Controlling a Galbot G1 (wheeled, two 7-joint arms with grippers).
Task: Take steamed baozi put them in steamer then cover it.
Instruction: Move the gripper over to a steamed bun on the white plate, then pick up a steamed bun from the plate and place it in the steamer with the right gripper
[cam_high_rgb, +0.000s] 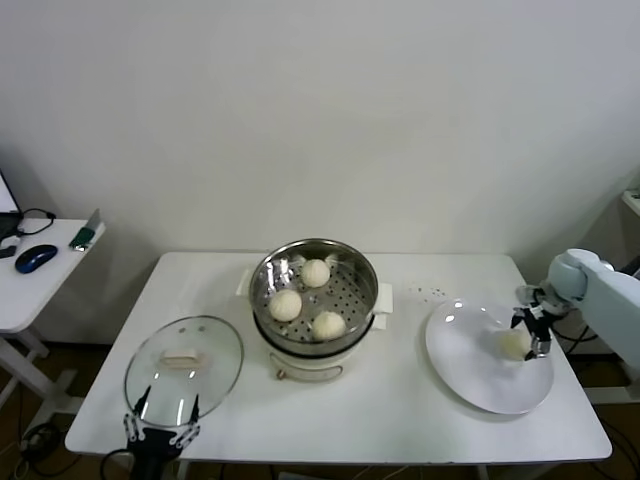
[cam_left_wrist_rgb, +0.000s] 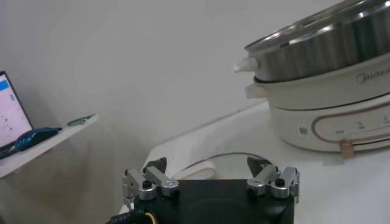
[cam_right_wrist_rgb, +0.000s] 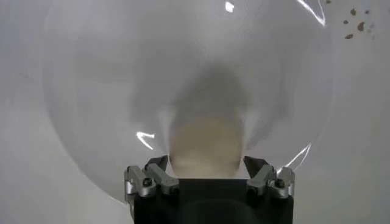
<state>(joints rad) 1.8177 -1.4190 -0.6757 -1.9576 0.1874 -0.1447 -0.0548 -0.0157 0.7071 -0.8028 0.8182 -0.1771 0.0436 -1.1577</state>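
Observation:
The steamer (cam_high_rgb: 366, 276) stands open at the table's middle on its cream base (cam_left_wrist_rgb: 341, 115). Three baozi lie on its perforated floor (cam_high_rgb: 316, 272) (cam_high_rgb: 286, 304) (cam_high_rgb: 328, 324). A fourth baozi (cam_high_rgb: 514, 344) lies on the white plate (cam_high_rgb: 470, 370) at the right. My right gripper (cam_high_rgb: 531, 335) is down over it, open, with the baozi (cam_right_wrist_rgb: 206, 143) between its spread jaws (cam_right_wrist_rgb: 206, 161). The glass cover (cam_high_rgb: 215, 350) lies flat at the front left. My left gripper (cam_high_rgb: 160, 412) is open and empty just in front of the cover (cam_left_wrist_rgb: 201, 167).
A side table (cam_high_rgb: 40, 290) with a blue mouse (cam_high_rgb: 36, 258) stands to the left. Small dark crumbs (cam_high_rgb: 430, 292) lie between the steamer and the plate. The plate sits close to the table's right front corner.

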